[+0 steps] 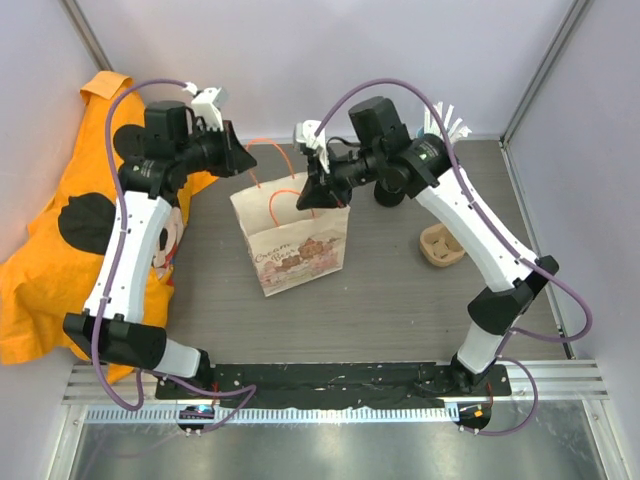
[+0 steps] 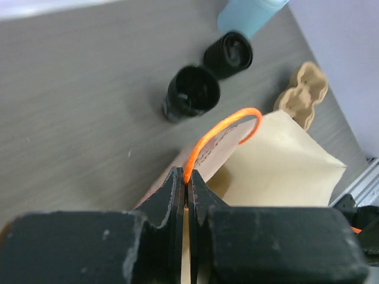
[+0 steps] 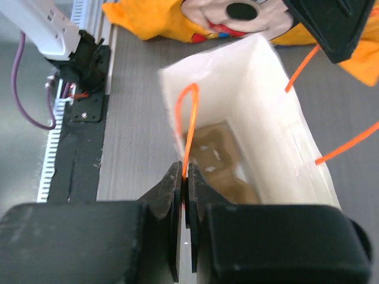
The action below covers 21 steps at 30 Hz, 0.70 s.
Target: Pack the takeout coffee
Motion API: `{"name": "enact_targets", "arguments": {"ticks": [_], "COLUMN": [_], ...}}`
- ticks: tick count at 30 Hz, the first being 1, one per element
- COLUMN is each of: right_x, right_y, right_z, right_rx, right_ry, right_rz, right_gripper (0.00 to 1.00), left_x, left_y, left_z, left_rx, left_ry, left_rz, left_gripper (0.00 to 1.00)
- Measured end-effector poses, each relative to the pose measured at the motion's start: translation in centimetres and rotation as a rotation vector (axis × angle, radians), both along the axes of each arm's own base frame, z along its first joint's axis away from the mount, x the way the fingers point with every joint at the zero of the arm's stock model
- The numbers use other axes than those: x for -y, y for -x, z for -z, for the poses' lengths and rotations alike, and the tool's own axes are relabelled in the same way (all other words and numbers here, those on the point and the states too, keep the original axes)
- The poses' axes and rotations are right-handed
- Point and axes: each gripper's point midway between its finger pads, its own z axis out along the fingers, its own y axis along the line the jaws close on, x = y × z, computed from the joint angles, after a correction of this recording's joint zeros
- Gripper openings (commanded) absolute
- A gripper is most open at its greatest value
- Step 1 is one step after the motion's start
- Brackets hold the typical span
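Left tool [image 2: 186, 190] nips bag handle [image 2: 220, 125] (orange)

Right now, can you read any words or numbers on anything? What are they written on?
paper bag: one line of brown curly writing above a brown drawing, too small and blurred to read.
orange cloth: a cartoon mouse picture, no words to be seen.
black cups and tan tray: no writing shows.
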Motion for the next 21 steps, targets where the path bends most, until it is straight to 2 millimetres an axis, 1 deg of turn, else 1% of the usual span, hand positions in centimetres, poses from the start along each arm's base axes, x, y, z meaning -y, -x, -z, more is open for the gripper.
{"name": "enact_targets", "arguments": {"ticks": [1, 5, 8, 11, 13, 15, 17, 19, 21], "right_x": [0.0, -0.1, 0.2, 0.4, 0.5, 0.5, 0.3, 0.1, -0.1], "right_y": [-0.2, -0.8, -1.0, -0.9, -0.8, -0.7, -0.7, -0.6, -0.4], "right_z": [-1.1, -5.0, -7.4, -8.9, -9.5, -9.4, -8.3, -5.8, -2.2], "right_rx": [0.024, 0.113, 0.166, 0.195, 0.201, 0.196, 0.170, 0.116, 0.035], "right_ry": [-0.018, -0.083, -0.123, -0.150, -0.162, -0.163, -0.147, -0.111, -0.055], "right_rz": [0.008, 0.036, 0.050, 0.053, 0.050, 0.043, 0.033, 0.016, 0.002], "right_gripper": [0.10, 0.10, 0.09, 0.09, 0.10, 0.09, 0.09, 0.10, 0.09], "left_x": [0.0, 0.0, 0.1, 0.1, 0.0, 0.0, 0.0, 0.0, -0.1], "left_y": [-0.1, -0.6, -0.8, -0.7, -0.5, -0.4, -0.2, 0.3, 1.2], "left_z": [-0.8, -5.2, -7.6, -9.2, -9.8, -10.1, -9.6, -7.6, -3.9], "left_rx": [0.021, 0.126, 0.183, 0.219, 0.232, 0.238, 0.226, 0.187, 0.099], "left_ry": [0.003, 0.019, 0.028, 0.034, 0.036, 0.037, 0.034, 0.027, 0.010], "left_rz": [0.000, -0.002, -0.003, -0.003, -0.003, -0.003, -0.002, 0.003, 0.011], "left_gripper": [0.02, 0.03, 0.03, 0.03, 0.03, 0.04, 0.06, 0.09, 0.12]}}
